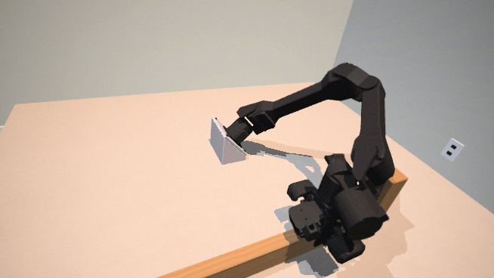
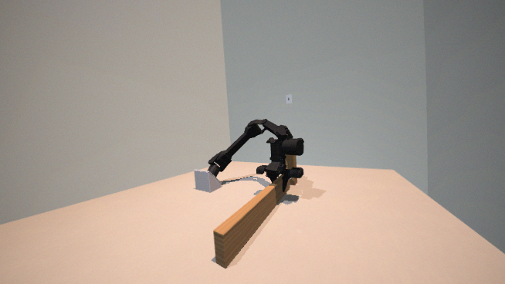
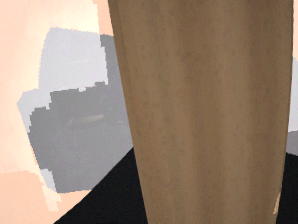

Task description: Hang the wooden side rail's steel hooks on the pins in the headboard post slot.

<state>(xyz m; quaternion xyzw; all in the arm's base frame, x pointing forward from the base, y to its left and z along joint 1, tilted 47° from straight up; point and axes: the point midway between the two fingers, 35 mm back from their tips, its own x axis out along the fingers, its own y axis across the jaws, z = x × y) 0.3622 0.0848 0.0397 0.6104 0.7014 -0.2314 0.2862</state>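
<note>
The wooden side rail stands on its narrow edge, running from the foreground towards the post. Its far end appears to rest on the table in the exterior view. My gripper points down and is shut on the rail near its post end, one finger on each side. The headboard post stands upright just beyond, partly behind the arm. The steel hooks, the slot and the pins are hidden, so I cannot tell whether the hooks touch the pins.
The arm's base sits on a pale wedge-shaped mount left of the post. The arm arches from it over to the post. The wrist view is mostly filled by the rail, with shadows beside it. A wall outlet is behind.
</note>
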